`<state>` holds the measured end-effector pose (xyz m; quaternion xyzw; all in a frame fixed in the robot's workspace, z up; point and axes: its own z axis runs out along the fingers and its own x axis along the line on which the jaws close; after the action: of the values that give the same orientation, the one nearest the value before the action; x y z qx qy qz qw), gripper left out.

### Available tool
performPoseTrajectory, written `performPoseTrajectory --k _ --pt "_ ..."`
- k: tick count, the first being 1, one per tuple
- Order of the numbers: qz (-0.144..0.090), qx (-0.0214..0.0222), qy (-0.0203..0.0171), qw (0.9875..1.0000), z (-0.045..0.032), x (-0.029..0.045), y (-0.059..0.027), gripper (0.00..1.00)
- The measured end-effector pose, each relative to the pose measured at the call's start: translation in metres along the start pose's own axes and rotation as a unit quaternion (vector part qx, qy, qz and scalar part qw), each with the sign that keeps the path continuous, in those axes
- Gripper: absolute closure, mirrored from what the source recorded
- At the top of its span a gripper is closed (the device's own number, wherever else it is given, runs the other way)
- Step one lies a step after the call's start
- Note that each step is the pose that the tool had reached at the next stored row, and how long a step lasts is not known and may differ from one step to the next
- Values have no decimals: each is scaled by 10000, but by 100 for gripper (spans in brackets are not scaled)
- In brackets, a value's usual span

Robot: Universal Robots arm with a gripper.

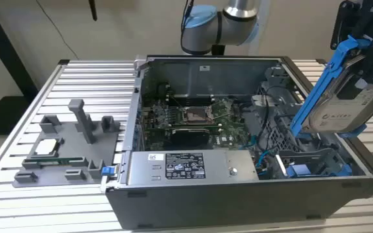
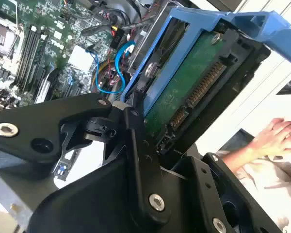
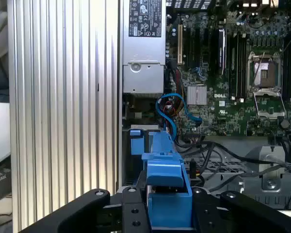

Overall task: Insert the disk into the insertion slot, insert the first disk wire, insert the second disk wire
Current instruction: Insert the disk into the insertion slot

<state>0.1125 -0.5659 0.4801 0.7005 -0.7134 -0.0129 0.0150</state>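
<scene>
End effector (image 1: 370, 68) clamped on blue-framed disk (image 1: 345, 109), held tilted rails-down, seemingly to line up with insertion slot (image 1: 316, 158) below it.

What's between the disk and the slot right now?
Only open air: in the exterior view the disk hangs tilted above the slot, with nothing in the gap.

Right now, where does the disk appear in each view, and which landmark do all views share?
Exterior view: disk held high at the exterior view's right.
Second wrist view: disk's green underside faces the camera.
First wrist view: disk edge-on, blue frame showing.
Shared landmark: motherboard.
</scene>
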Motion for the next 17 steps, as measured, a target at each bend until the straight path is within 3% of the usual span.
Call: performPoseTrajectory --k 12,17 --pt "0 0 0 10000 2 0 0 100" --pt "0 0 1 10000 61 -1 -6 100"
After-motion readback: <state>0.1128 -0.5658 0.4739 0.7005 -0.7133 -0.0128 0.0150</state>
